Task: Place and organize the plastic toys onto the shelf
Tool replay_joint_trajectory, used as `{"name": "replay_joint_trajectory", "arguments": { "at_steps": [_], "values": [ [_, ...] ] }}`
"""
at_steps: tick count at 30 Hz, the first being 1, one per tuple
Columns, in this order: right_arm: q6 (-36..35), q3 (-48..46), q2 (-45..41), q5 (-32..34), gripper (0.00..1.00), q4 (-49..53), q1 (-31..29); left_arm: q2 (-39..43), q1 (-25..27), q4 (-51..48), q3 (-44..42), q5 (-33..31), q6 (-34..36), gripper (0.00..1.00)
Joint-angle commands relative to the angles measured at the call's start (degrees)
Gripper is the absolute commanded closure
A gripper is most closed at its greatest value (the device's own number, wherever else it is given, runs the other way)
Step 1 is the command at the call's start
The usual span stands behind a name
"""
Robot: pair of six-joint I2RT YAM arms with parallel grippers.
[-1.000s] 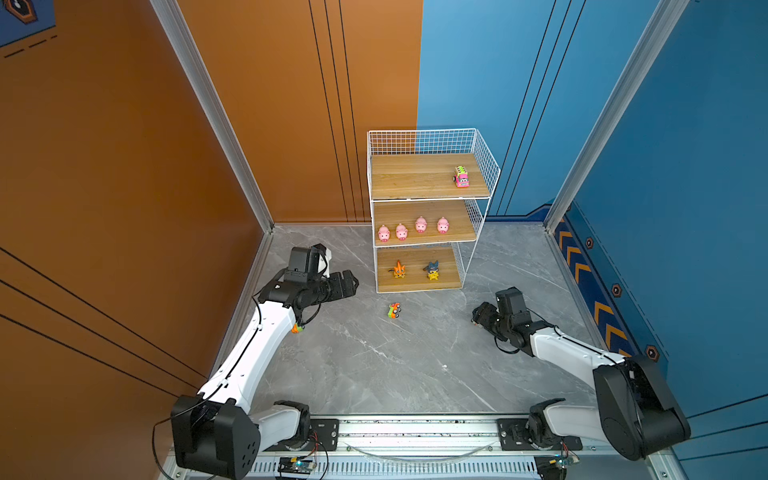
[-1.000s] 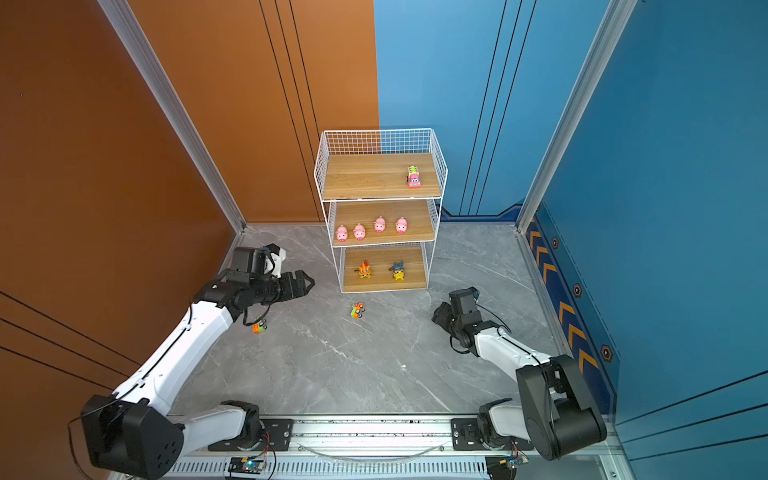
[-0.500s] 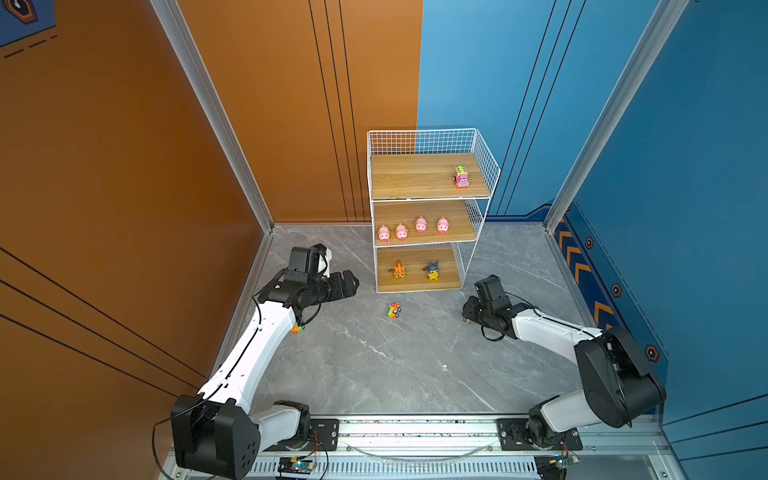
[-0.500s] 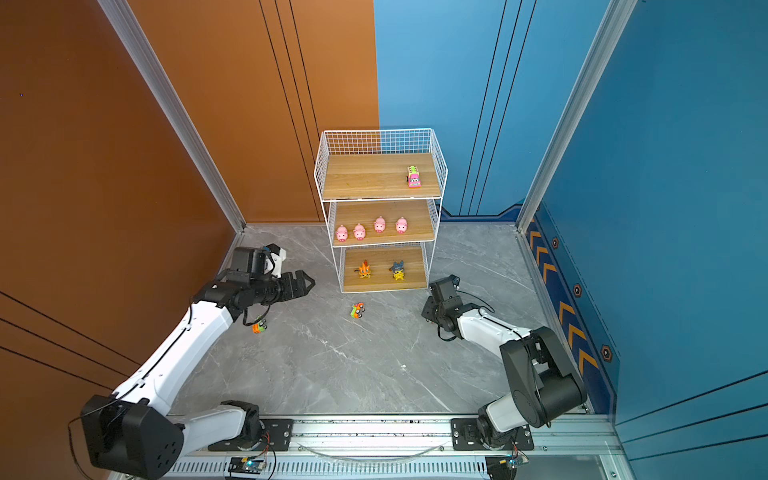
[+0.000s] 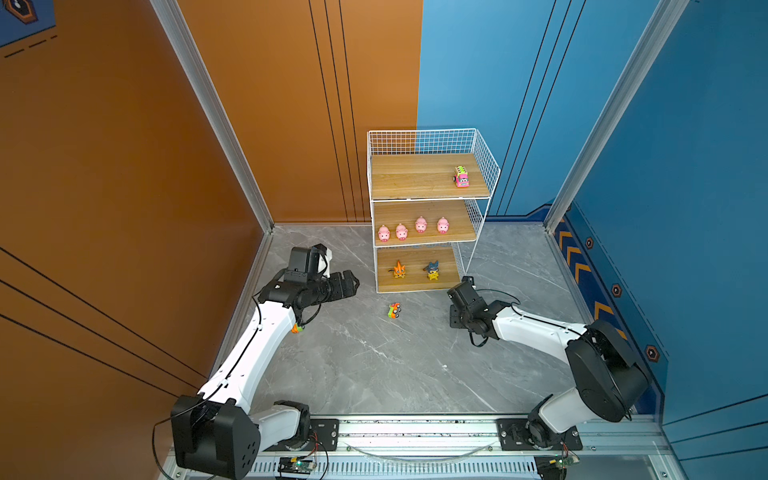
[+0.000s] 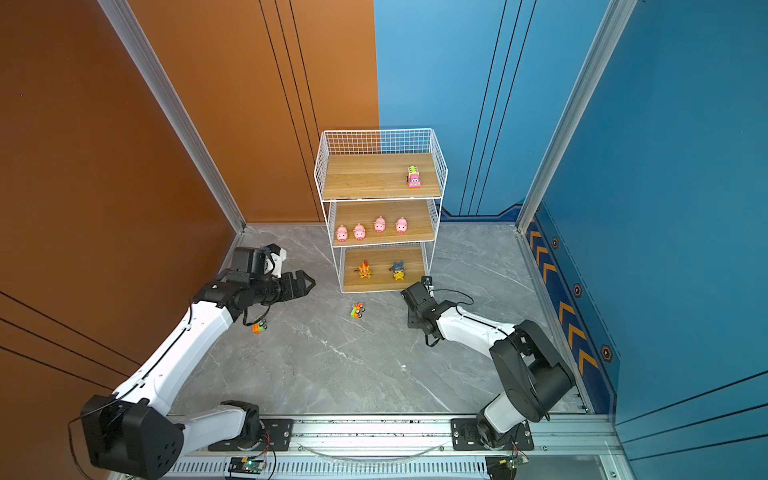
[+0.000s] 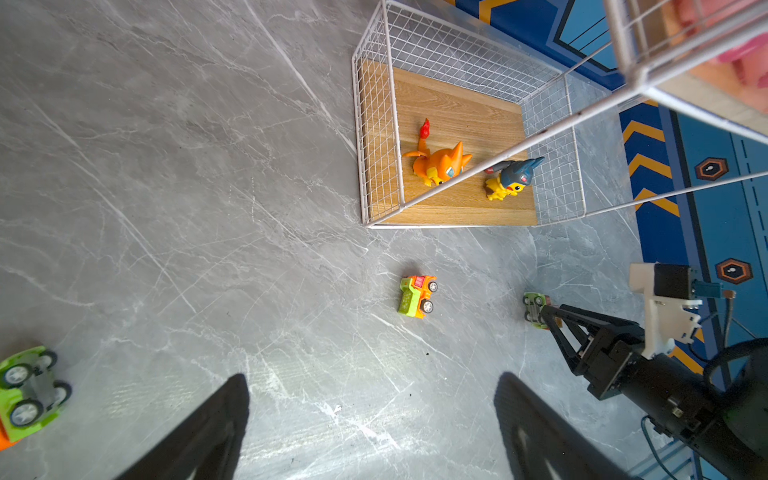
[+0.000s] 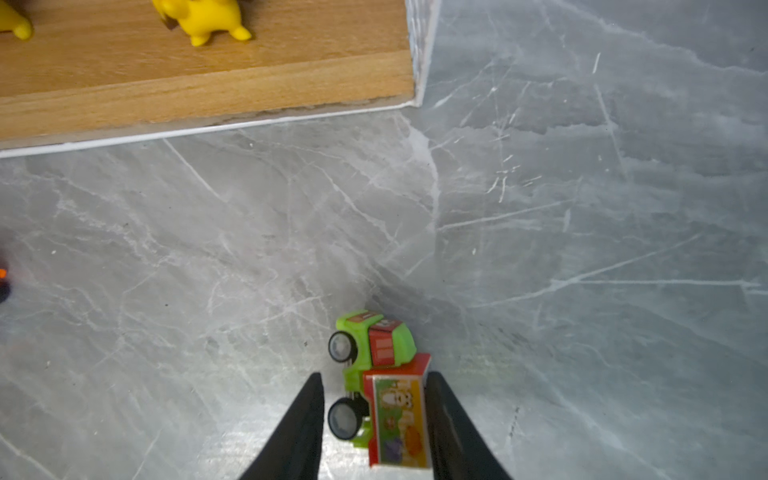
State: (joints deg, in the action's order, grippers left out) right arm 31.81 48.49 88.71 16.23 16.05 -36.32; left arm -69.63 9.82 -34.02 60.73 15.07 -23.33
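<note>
Right tool (image 8: 375, 376) sits low on the desk (image 8: 582, 249), just off the bottom front corner of the shelf (image 5: 411, 174), with its two black fingers (image 8: 299, 424) straddling a green truck with a red cargo box (image 8: 376, 347). That truck lies on its side, wheels toward one finger and box against the other, so the jaws bracket its narrow width. Whether they actually pinch it cannot be told, since a sliver of desk seems to show beside the wheels. Left tool (image 5: 348, 282) hangs wide open and empty off the shelf's left side in both top views, probably waiting its turn. Just in front of the shelf an orange-and-green truck (image 5: 394, 310) rests on the desk, and a third car (image 7: 29, 390) lies belly-up farther out on the left. A pink car (image 5: 461, 178) stands alone on the top board and four pink pigs (image 5: 420, 224) line the middle one, sorted by kind, so the loose cars likely belong up top
</note>
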Motion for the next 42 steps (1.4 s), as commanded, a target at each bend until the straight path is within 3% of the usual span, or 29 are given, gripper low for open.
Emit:
{"name": "replay_joint_trajectory", "arguments": {
  "at_steps": [1,8,17,24,31,37,42],
  "values": [
    [-3.2,2.4,0.0,2.8,0.57,2.1,-2.3,0.8,0.0,0.2,-0.8,1.1,1.2,0.06],
    [-4.5,-0.3,-5.4,0.0,0.55,-1.3,-3.5,0.6,0.2,0.2,-0.9,0.7,1.2,0.06],
    [-3.1,-3.7,-8.9,1.2,0.53,-3.1,-4.3,0.5,0.5,0.2,-0.9,0.2,1.3,0.06],
    [3.4,-7.3,-8.3,-4.0,0.52,-7.0,-0.7,0.4,0.8,0.2,-1.0,-0.2,1.4,0.06],
    [10.5,-11.8,-7.6,-9.9,0.43,-14.1,2.7,0.4,0.9,0.2,-0.9,0.0,1.4,0.06],
    [15.3,-15.7,-5.7,-13.6,0.33,-24.8,2.6,0.7,0.9,0.2,-0.9,0.1,1.4,0.06],
    [17.3,-16.3,-4.0,-13.7,0.31,-29.9,1.5,0.7,0.8,0.2,-0.9,0.2,1.4,0.06]
  ]
}}
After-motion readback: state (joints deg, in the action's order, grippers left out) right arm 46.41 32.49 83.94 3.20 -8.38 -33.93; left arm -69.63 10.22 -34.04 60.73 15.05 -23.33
